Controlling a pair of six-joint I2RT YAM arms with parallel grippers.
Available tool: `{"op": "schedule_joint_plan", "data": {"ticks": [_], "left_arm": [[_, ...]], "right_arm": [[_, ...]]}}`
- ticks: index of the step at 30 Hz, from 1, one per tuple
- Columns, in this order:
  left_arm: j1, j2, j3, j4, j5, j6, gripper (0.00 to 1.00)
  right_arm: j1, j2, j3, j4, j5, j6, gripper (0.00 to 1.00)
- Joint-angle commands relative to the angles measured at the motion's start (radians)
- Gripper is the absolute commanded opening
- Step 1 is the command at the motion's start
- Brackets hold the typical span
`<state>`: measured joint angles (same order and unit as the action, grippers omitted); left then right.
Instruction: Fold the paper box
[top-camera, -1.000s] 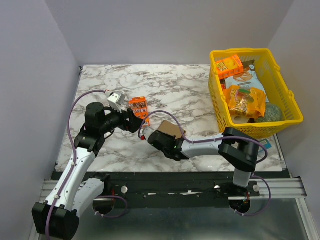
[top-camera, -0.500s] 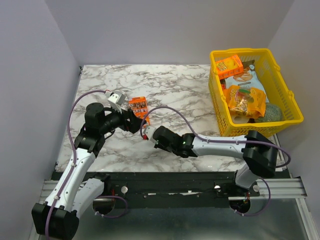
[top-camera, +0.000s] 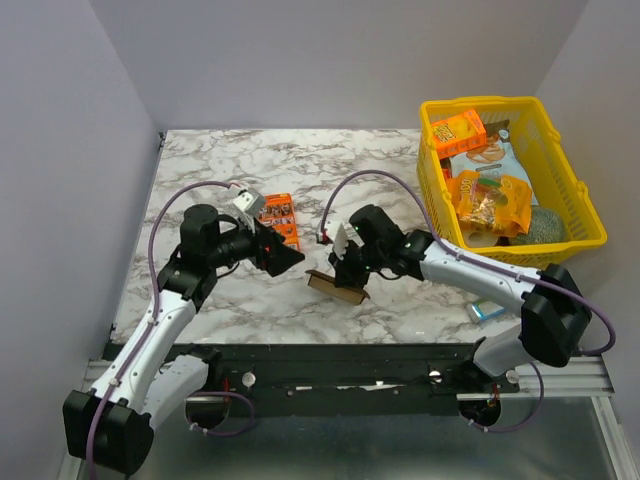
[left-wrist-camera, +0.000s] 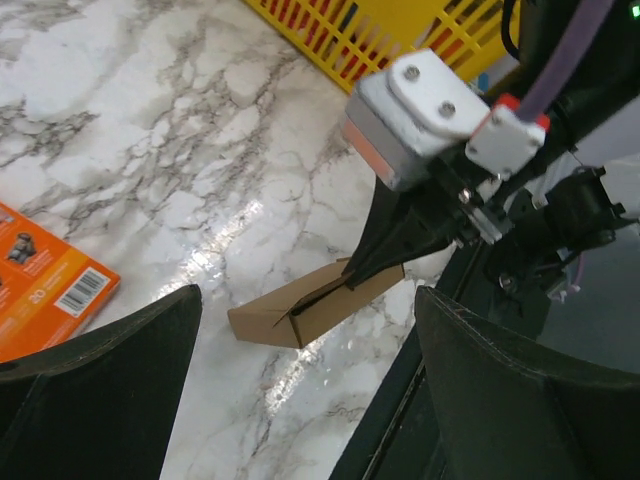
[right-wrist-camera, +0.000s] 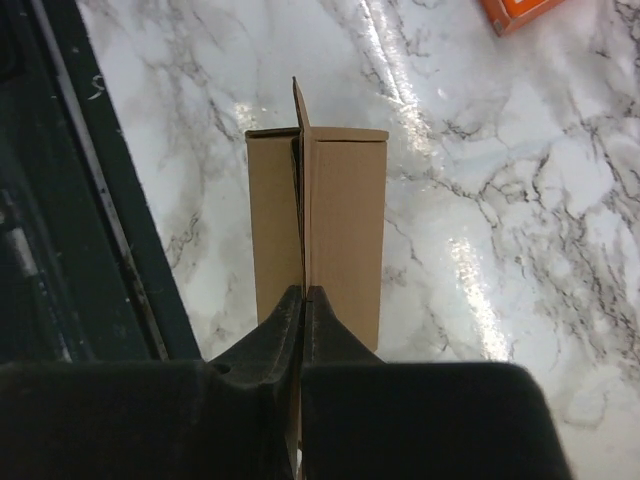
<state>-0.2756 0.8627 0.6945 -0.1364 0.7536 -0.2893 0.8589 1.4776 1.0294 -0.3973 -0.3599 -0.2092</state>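
Right fingers (right-wrist-camera: 303, 298) pinching paper box (right-wrist-camera: 345, 210) flap, pinch clear only in wrist views, left fingers (left-wrist-camera: 306, 300) wide, empty.

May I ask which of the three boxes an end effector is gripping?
The brown paper box, in the right end effector; the orange box on the table and the orange box in the basket lie free.

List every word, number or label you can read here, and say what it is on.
"20", probably: orange snack box, left wrist view; the rest of its print is blurred.
Orange box in the yellow basket: print too small to read.
Snack bags: unreadable.
Paper box: no print.
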Motion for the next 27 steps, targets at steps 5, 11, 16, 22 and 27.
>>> {"op": "schedule_joint_plan", "data": {"ticks": [5,11,16,22,27], "left_arm": [[-0.184,0.111,0.053,-0.153,-0.080,0.162,0.90],[-0.237,0.157,0.072,-0.170,-0.193,0.191,0.88],[-0.257,0.206,0.085,-0.175,-0.224,0.197,0.82],[-0.312,0.240,0.089,-0.193,-0.229,0.213,0.61],[-0.335,0.237,0.086,-0.203,-0.249,0.217,0.48]], "right_arm": [[-0.098,0.010,0.018,-0.054,-0.313,-0.059,0.09],[-0.104,0.027,0.021,-0.055,-0.353,-0.076,0.09],[-0.104,0.039,0.021,-0.055,-0.370,-0.078,0.09],[-0.104,0.032,0.021,-0.057,-0.360,-0.079,0.09],[-0.104,0.032,0.020,-0.055,-0.346,-0.078,0.09]]}}
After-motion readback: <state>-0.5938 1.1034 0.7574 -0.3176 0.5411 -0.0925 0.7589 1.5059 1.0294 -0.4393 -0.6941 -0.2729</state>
